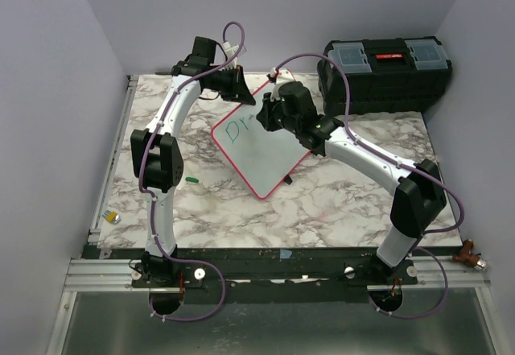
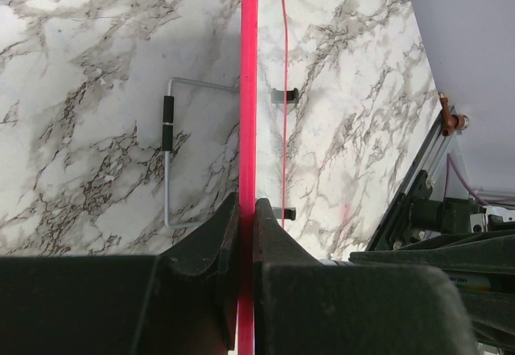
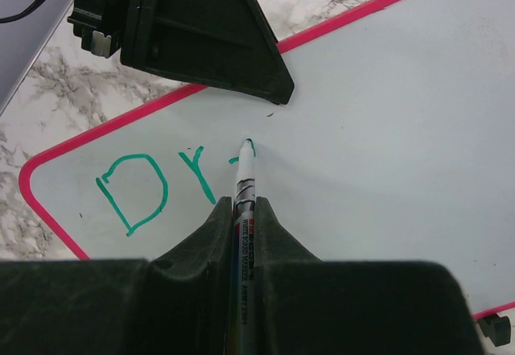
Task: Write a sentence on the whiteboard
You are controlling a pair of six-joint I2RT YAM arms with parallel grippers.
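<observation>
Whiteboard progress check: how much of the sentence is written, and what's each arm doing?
Done: a green "Dr" on the whiteboard. In hand: the right gripper holds the marker, tip on the board starting a third letter; the left gripper clamps the red rim. Left: nearly the whole sentence; the board beyond is blank.

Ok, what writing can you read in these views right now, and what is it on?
"Dr" plus the start of a third letter: green handwriting on the whiteboard.
Print along the marker barrel: too blurred to read.
No legible label on the black toolbox.
</observation>
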